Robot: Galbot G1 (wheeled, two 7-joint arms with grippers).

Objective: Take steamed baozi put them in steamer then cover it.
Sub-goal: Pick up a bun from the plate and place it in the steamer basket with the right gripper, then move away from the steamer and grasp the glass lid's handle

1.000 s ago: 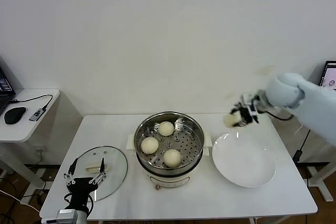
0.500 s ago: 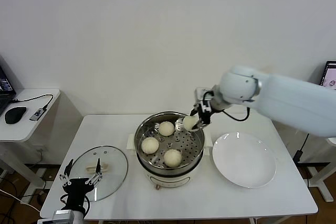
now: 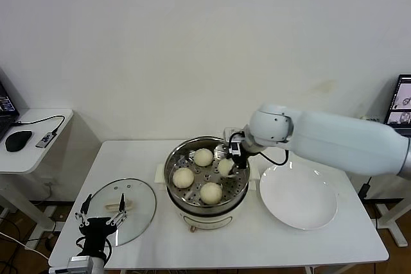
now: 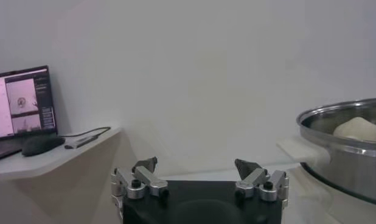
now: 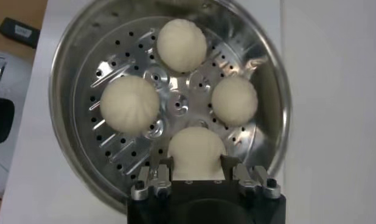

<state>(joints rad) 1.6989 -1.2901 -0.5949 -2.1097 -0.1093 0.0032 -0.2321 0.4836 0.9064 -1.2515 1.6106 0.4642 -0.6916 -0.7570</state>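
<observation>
The steamer stands at the table's middle, its steel basket holding three baozi at the far, left and near sides. My right gripper is shut on the fourth baozi and holds it low inside the basket's right side. In the right wrist view the gripper grips that bun above the perforated floor. The glass cover lies flat on the table at the left. My left gripper is open and empty at the cover's near edge; it also shows in the left wrist view.
An empty white plate lies right of the steamer. A side table with a mouse and a cable stands to the left; a laptop shows on it in the left wrist view. The steamer wall shows there too.
My right arm has swung left from beyond the plate to over the steamer and lowered the held baozi into the basket. The left arm has barely moved.
</observation>
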